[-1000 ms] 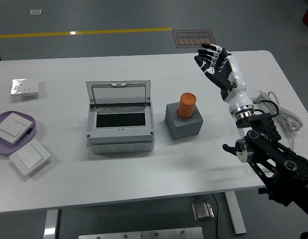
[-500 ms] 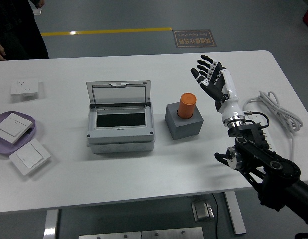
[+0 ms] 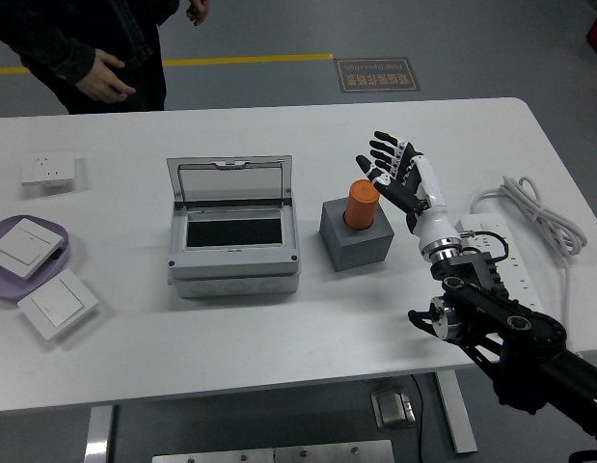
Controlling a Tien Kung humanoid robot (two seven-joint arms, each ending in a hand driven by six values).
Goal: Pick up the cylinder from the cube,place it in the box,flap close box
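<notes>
One orange cylinder [image 3: 362,204] stands upright in the grey cube [image 3: 356,234] — right hand [image 3: 398,175] just beside, fingers spread, empty.

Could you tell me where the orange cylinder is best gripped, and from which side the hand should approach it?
Grip the orange cylinder around its exposed upper part, since its base sits in the grey cube. Coming from its right probably suits best: the right hand is open just beside it there, and the open box stands on its left.

One high head view looks forward and down over the white table [image 3: 279,328].
</notes>
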